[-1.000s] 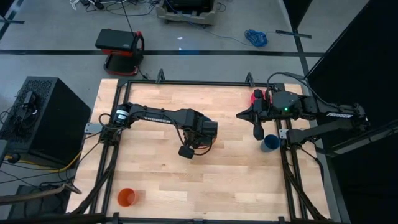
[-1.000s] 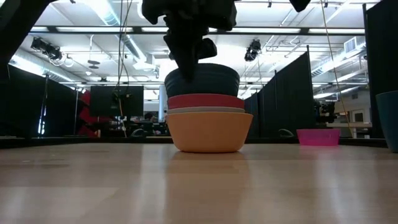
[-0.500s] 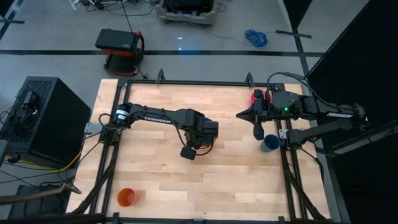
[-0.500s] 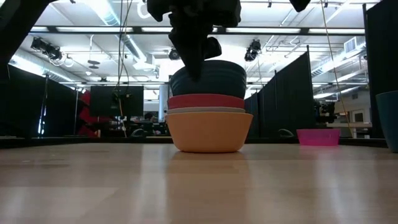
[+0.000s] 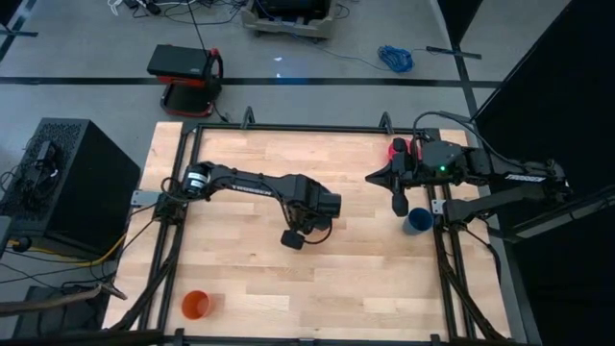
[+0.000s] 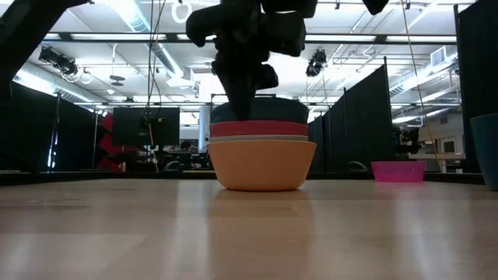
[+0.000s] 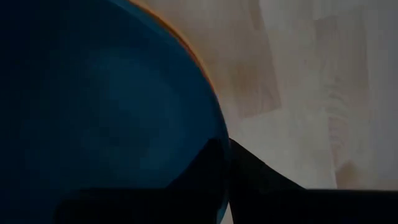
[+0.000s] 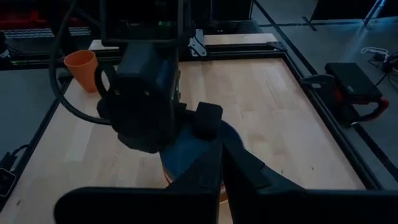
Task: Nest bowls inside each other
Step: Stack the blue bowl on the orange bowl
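At mid-table (image 5: pixel 365 279), the left arm (image 5: pixel 240 181) reaches in from its base on the left edge and bends down over the stack of bowls. In the overhead view it hides the stack.

The right arm (image 5: pixel 500 175) lies along the right edge. The right gripper (image 5: pixel 375 176) points inward over the wood with its fingers pressed together on nothing.

Directly beneath the left gripper (image 6: pixel 245 101) sits the orange bowl (image 6: pixel 261 165), the widest, flat on the wood. Inside it is the pale bowl (image 6: pixel 261 138), of which only the rim shows. Inside that is the red bowl (image 6: pixel 261 128), with its rim a band above the pale one.

The left gripper is clamped on the near rim of the teal-blue bowl (image 6: pixel 280 109), one dark finger coming down its outer wall. This bowl is sunk in the red bowl, with only a low band of it above the red rim. Whether it rests fully seated cannot be told. The left wrist view shows the teal interior filling the left part of the frame, with a sliver of orange rim at its edge.

The pink bowl (image 5: pixel 396 149) stands alone, well apart from the left gripper and just beside the right arm's wrist. The dark-blue cup (image 5: pixel 417 221) stands near the right gripper, on its front side. The orange cup (image 5: pixel 196 305) stands far from both grippers, at the front-left corner.
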Controlling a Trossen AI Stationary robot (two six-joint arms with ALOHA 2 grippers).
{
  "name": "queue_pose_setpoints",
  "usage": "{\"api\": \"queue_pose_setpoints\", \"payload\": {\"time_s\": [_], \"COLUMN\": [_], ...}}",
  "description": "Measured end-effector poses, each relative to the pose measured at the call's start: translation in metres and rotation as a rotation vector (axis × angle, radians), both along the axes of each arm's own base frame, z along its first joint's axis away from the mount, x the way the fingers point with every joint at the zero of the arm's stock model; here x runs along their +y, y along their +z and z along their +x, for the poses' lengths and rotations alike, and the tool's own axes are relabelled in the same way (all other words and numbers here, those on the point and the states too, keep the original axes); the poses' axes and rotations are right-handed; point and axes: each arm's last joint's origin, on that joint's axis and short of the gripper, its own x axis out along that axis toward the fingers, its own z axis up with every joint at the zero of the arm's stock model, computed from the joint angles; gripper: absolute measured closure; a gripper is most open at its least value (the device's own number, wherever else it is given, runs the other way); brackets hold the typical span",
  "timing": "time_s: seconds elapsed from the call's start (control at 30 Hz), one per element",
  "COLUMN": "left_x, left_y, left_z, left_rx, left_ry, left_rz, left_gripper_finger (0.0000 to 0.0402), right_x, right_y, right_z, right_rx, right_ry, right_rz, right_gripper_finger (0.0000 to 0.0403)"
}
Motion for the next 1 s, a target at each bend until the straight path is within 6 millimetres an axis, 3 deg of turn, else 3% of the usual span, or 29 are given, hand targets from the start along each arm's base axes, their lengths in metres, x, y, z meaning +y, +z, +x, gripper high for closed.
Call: {"api": "queue_pose_setpoints", "payload": {"time_s": [0.4, 0.67, 0.87, 1.0], "left_x": [0.000, 0.000, 0.002, 0.003], "left_y": [-0.011, -0.011, -0.005, 0.012], "left_z": [0.007, 0.007, 0.004, 0.005], "left_rx": [0.014, 0.014, 0.009, -0.022], "left_ry": [0.026, 0.036, 0.047, 0.055], "left_rz": [0.020, 0.025, 0.069, 0.093], "left_gripper_finger": [0.0388, 0.0342, 0.0301, 0.0285], "right_x": [0.000, 0.000, 0.000, 0.000], "right_y": [0.000, 0.000, 0.000, -0.001], "right_z": [0.000, 0.000, 0.000, 0.000], "right_rx": [0.002, 0.002, 0.002, 0.008], "right_ry": [0.002, 0.002, 0.002, 0.002], "right_rz": [-0.003, -0.003, -0.003, -0.004], "right_gripper_finger": [0.0403, 0.0403, 0.0403, 0.0403]}}
